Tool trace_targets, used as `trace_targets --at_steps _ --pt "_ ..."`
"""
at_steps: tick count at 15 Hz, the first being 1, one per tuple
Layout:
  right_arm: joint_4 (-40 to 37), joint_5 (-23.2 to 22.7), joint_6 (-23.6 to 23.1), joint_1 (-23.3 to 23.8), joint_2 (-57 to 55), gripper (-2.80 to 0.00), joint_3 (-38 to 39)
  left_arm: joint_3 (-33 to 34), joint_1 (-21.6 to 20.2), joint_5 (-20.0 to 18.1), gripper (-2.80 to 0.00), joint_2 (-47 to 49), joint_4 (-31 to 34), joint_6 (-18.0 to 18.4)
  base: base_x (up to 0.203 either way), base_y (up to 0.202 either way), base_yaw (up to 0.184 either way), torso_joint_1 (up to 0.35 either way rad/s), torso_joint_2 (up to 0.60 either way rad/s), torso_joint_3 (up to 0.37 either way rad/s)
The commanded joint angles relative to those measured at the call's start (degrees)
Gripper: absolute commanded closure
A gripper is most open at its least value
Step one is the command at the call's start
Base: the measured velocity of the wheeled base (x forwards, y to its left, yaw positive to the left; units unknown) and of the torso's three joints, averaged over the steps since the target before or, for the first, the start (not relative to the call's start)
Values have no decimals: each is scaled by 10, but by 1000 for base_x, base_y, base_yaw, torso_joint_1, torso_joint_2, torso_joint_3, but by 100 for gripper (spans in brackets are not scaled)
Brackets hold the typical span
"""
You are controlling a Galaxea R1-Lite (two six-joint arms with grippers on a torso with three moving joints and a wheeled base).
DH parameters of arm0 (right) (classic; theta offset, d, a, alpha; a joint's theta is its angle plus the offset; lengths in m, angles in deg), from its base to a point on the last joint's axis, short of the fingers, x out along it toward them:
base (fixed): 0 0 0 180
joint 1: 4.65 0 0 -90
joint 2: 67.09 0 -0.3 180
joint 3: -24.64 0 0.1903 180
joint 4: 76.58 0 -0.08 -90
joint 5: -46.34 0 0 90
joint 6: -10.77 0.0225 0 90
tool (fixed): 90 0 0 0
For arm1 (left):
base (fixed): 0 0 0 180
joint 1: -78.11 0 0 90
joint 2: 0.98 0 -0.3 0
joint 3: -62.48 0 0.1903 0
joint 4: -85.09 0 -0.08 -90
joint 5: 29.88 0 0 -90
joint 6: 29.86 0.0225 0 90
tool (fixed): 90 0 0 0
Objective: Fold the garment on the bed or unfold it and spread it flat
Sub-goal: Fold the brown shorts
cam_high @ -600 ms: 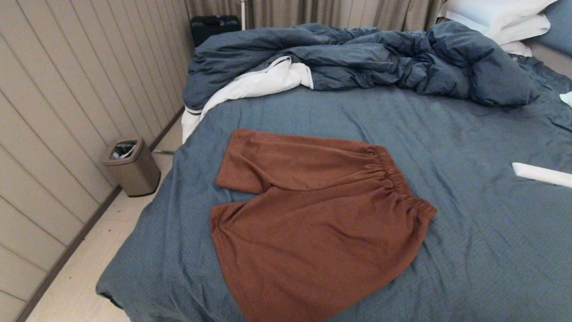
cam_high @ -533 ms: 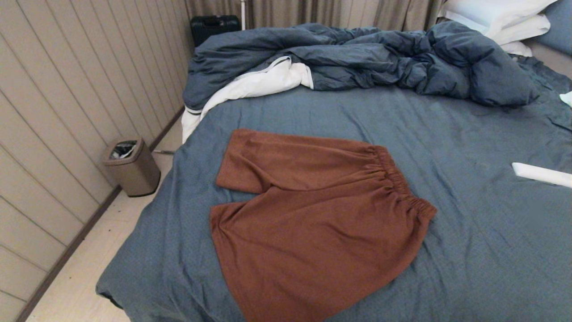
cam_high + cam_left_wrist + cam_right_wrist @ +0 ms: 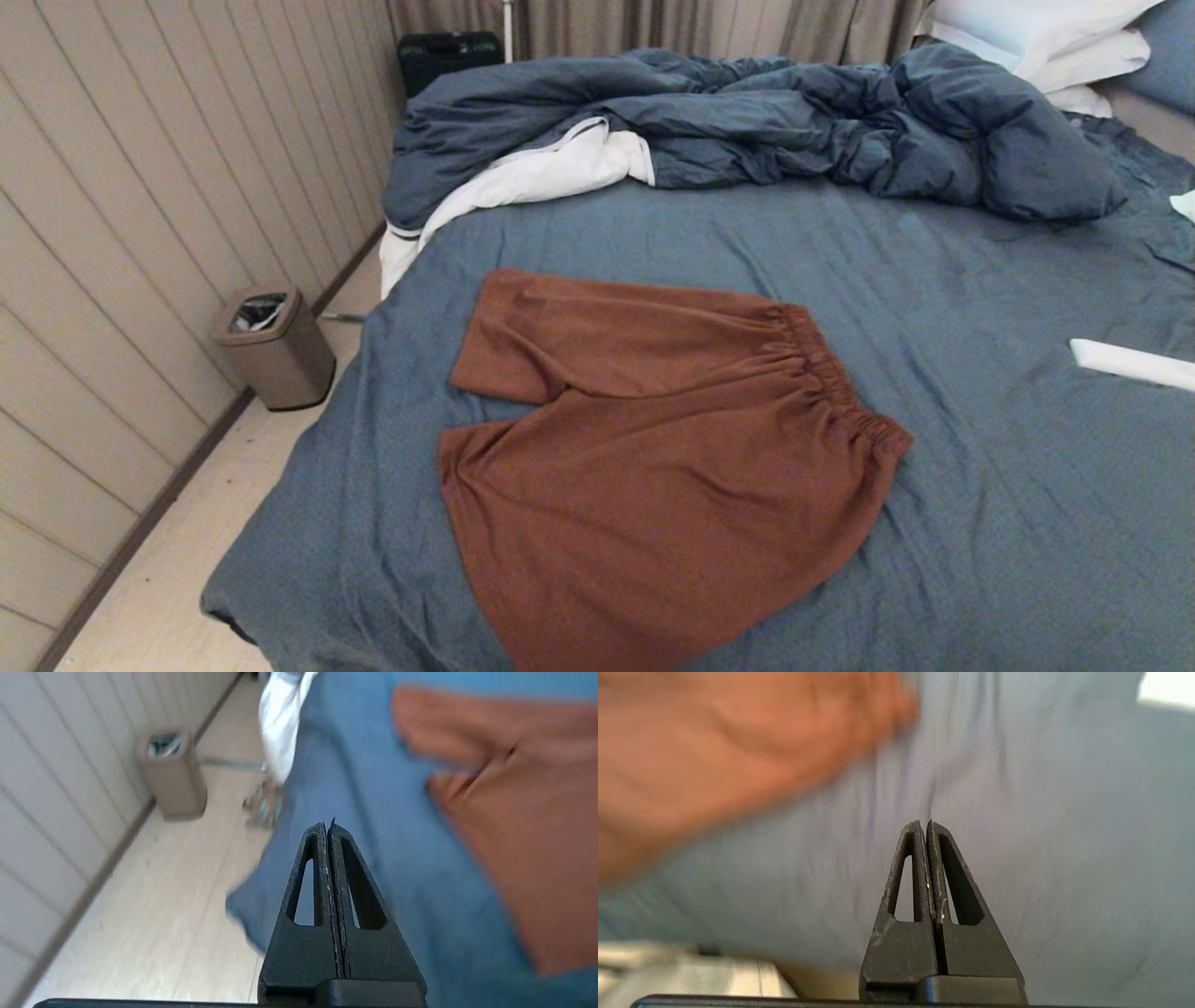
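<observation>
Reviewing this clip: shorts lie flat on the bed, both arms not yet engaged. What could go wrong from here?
1. The shorts lie close to the near edge of the bed; a tug there may slide them off.
2. A pinch might catch the sheet with the thin knit.
3. Left gripper and right gripper are shut, so they must open before any grasp.
</observation>
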Motion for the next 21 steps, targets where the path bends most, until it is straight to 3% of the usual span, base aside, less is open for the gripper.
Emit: trace_targets --at_steps 1,4,7,11,13,17,21 --pt "-26 -10 0 -4 -92 0 -122 -94 0 -1 0 117 19 0 0 0 0 0 0 0" --pt "-50 -20 4 -27 -254 0 -272 -221 0 -12 0 284 37 -2 0 0 0 0 0 0" --pt "-60 -20 37 -33 -420 0 -387 -323 0 -50 0 448 75 -24 0 0 0 0 0 0" --pt "-75 -22 71 37 -665 0 -488 -417 12 -116 0 647 160 -85 0 0 0 0 0 0" --pt "-113 -34 75 72 -775 0 -543 -434 44 -125 0 722 181 -112 0 0 0 0 0 0" --pt "-257 -111 43 117 -931 0 -647 -437 175 -116 0 827 205 -162 0 0 0 0 0 0" --pt "-278 -123 -13 122 -962 0 -638 -426 273 -111 0 848 211 -250 0 0 0 0 0 0"
